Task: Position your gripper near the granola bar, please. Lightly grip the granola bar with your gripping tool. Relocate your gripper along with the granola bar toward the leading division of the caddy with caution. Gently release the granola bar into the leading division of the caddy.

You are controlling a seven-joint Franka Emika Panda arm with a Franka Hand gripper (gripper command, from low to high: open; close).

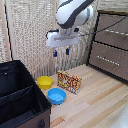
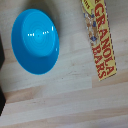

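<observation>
The granola bar [image 1: 69, 81] is a flat rectangular box in red, orange and yellow print, standing on its long edge on the wooden table. Its front reads "GRANOLA BARS" [image 2: 101, 42]. The caddy [image 1: 20, 97], a large black fabric bin with a divider, sits at its 9 o'clock.

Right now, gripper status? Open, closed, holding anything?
Gripper: open and empty, hanging above the table; the granola bar stands on the wood below, not gripped.
</observation>
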